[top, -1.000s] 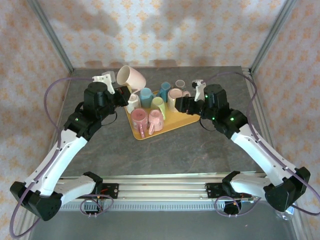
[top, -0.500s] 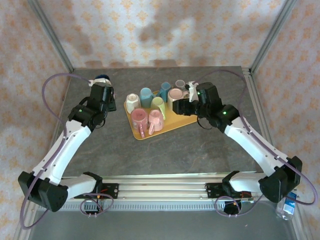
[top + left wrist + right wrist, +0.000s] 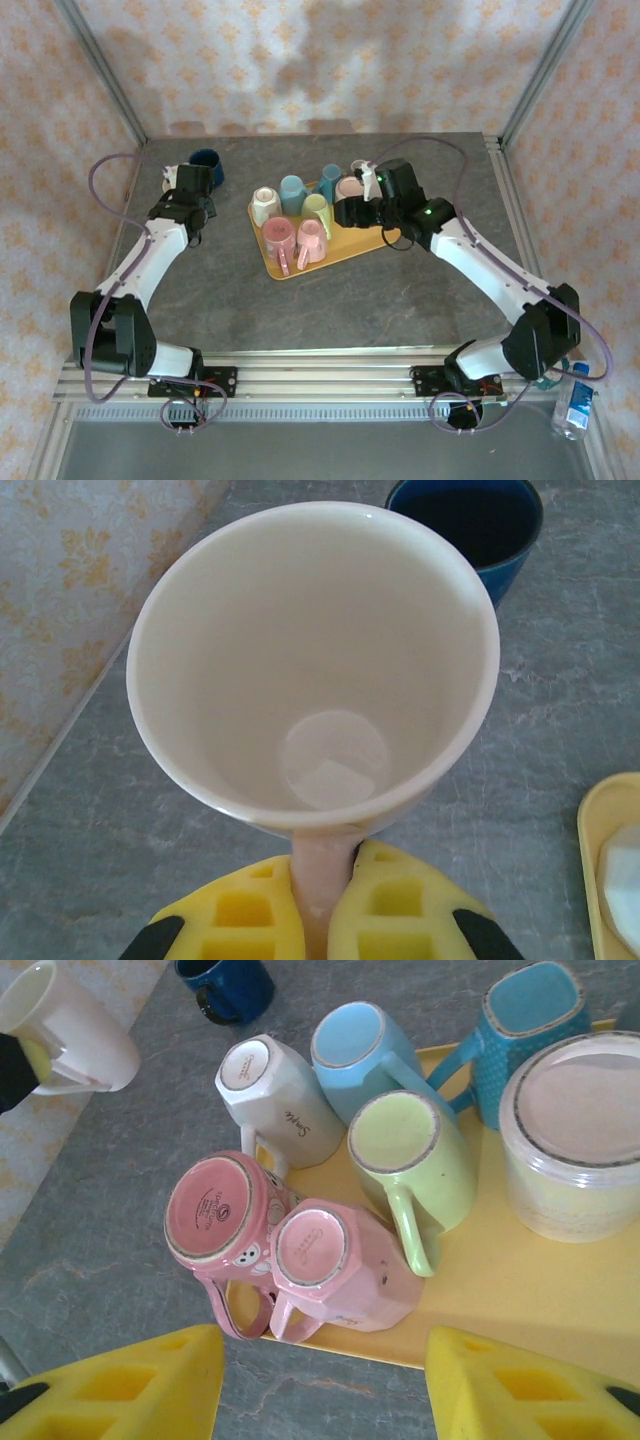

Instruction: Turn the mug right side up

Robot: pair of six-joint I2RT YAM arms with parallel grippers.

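Stretching outward, left jaws clamp cream mug (image 3: 315, 630) by its handle; right jaws hover half-open, seemingly empty

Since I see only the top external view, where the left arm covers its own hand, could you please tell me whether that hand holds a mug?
Observer: Yes. In the left wrist view the left hand is shut on the handle of a cream mug, whose open mouth faces that camera.
Operator: Thank you. Which way up are the mugs on the tray, please?
Observer: In the right wrist view the green mug and the light blue mug both show their bases, so they stand upside down on the yellow tray.
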